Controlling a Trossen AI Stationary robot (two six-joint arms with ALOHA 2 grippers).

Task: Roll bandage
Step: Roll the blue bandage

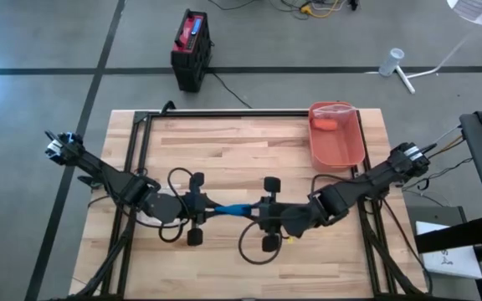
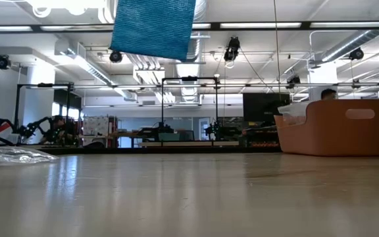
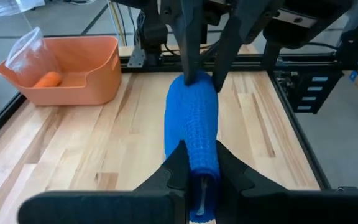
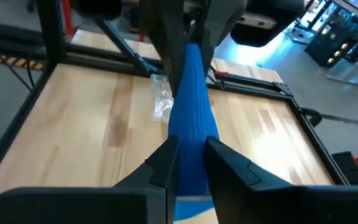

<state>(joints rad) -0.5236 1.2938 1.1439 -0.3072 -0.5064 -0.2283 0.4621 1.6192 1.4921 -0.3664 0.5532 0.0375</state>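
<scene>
A blue woven bandage strip [image 1: 234, 209] is held above the middle of the light wooden counter [image 1: 224, 142], clear of its surface. One end is clamped by the left tool [image 1: 203, 206], the other is between the part-open jaws of the right tool [image 1: 258, 213]. An orange plastic bin [image 1: 338, 138] is seen near the right arm.
</scene>
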